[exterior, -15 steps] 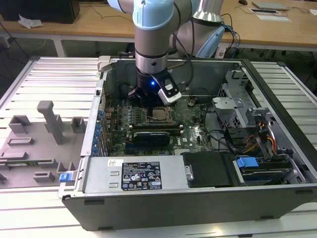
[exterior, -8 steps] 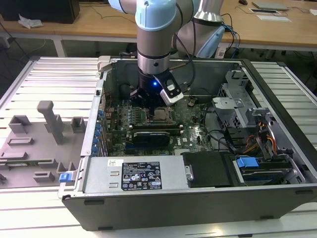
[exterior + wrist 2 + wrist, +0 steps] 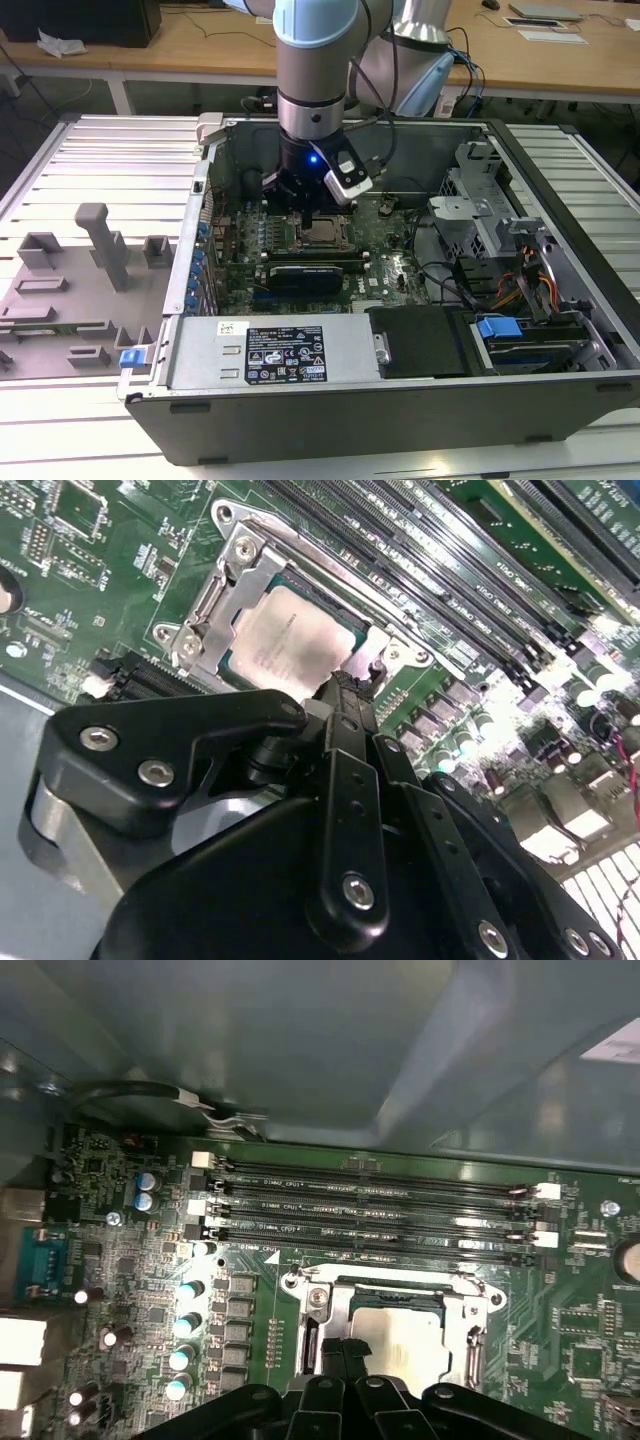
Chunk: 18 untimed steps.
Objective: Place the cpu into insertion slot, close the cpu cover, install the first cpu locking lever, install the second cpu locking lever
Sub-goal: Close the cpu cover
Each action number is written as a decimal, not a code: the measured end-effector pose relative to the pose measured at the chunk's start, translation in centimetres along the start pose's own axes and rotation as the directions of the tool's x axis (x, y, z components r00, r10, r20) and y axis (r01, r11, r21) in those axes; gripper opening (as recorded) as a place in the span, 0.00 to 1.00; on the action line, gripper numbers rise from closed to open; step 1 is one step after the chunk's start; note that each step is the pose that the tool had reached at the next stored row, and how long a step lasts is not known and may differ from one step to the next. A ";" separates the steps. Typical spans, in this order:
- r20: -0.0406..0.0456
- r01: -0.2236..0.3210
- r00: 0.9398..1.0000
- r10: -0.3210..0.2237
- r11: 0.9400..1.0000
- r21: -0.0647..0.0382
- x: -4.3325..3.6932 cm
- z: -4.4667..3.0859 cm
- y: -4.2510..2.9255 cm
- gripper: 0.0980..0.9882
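- One tool (image 3: 345, 692): black, built of screw-studded linkage bars. Its two fingers are pressed together into a single narrow tip, w/ nothing seen btwn them.
- Tool vs. cpu cover (image 3: 222, 592): the tip sits at the cover's edge, on the side facing the row of capacitors. Touching or just short of it: cannot tell.
- The cpu (image 3: 295, 640): flat square w/ pale silvery-beige metal top, matt, faint print. It lies seated in the insertion slot (image 3: 323, 237), just beside the tool tip, and shows through the cover's window.
- Cover, material: thin grey stamped-metal frame lying flat over the cpu's rim. Shiny round screw heads (image 3: 243, 548) sit at its corners.
- Motherboard (image 3: 590, 1360): green PCB, densely populated. The memory slots are long, narrow and black, in parallel rows w/ white end clips. A row of teal-topped cylindrical capacitors (image 3: 185, 1325) stands near the socket.
- Exterior view: the arm (image 3: 315, 80), a grey tube w/ pale-blue cap, stands upright over the socket inside the open pc case (image 3: 400, 400).
- Case and desk: the case is dark grey sheet metal, lying on its side on a ribbed aluminium desk (image 3: 90, 150).
- Grey blocky fixtures (image 3: 100, 240) rest on the desk at the exterior view's left, well apart from the tool.
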<state>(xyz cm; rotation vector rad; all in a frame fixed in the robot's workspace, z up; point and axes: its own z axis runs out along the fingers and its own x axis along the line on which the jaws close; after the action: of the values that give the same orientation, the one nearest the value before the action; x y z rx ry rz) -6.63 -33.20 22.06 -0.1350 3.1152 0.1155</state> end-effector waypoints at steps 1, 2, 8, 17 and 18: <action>0.000 0.000 1.000 0.000 1.000 0.000 -0.01 -0.29 0.02 0.01; 0.000 0.000 1.000 0.000 1.000 0.000 -0.01 -0.30 0.02 0.01; 0.036 0.003 0.999 -0.003 1.000 0.004 0.11 -0.33 0.04 0.01; 0.036 -0.005 0.999 0.004 1.000 0.006 -1.55 -0.30 -0.12 0.01; 0.036 -0.006 0.999 0.006 1.000 0.007 -1.72 -0.30 -0.13 0.01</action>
<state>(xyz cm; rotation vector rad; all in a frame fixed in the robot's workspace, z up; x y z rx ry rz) -4.91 -33.21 22.39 -0.1226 3.0802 0.1062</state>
